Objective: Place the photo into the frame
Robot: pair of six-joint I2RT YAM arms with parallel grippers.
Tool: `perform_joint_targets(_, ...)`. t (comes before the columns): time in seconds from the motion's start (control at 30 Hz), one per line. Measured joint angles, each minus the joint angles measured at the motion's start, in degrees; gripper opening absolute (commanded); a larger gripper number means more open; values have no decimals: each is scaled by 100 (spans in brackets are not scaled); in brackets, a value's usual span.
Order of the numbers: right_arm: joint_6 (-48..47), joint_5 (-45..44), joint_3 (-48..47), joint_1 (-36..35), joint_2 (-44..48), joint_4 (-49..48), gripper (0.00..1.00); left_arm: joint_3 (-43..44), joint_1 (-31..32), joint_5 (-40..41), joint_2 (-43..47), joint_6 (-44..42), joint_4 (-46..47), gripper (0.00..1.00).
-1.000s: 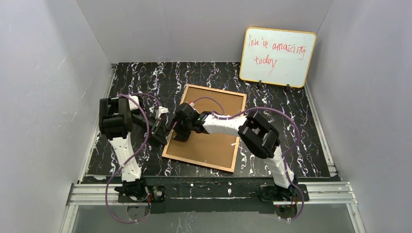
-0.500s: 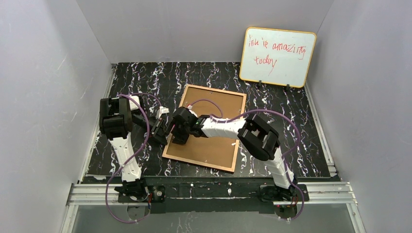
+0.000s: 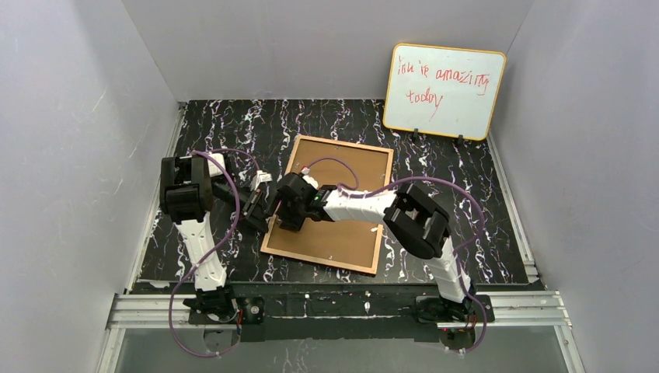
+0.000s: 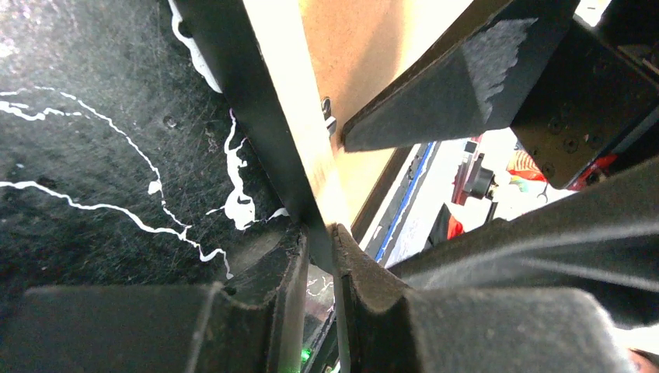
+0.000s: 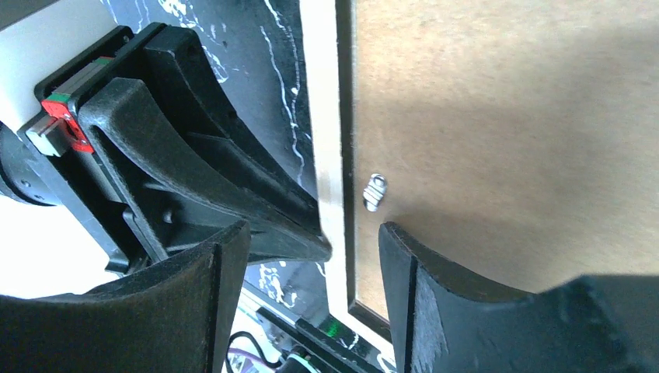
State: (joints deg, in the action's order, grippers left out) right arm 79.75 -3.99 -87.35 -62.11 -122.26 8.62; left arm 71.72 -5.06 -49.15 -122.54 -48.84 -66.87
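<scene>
Black white-veined table (image 3: pixel 225 132) inside grey walls, with an orange-edged whiteboard (image 3: pixel 443 92) with red writing leaning at the far right. The frame (image 3: pixel 346 144) is lying face down at the middle of the table, tan back up, and a brown backing panel (image 3: pixel 342 233) is sitting inside its rails. I am reaching my left arm (image 3: pixel 186 194) and right arm (image 3: pixel 357 203) to the frame's left rail (image 5: pixel 325 93), toward its near end. My left jaws are pinching that rail edge-on, one finger on each side of it. My right jaws are standing open over the same rail. One finger is hanging on the table side, just beside my left jaws, and the other over the backing panel. The rail and a small metal tab (image 5: pixel 374 191) are lying between them. I cannot tell whether the right fingers are touching the panel.
</scene>
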Motion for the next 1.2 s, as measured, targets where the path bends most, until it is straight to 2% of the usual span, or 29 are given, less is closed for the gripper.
perform_joint_targets(0.23,-46,-105,271,15,203,39,70,-2,35,-2,0,-17,-4,15)
perform_joint_targets(0.93,-13,144,-42,59,-39,74,64,-57,-11,-39,0,33,26,15)
perform_joint_targets(1.2,-11,153,-140,61,-92,131,57,-101,-42,-70,0,68,59,15)
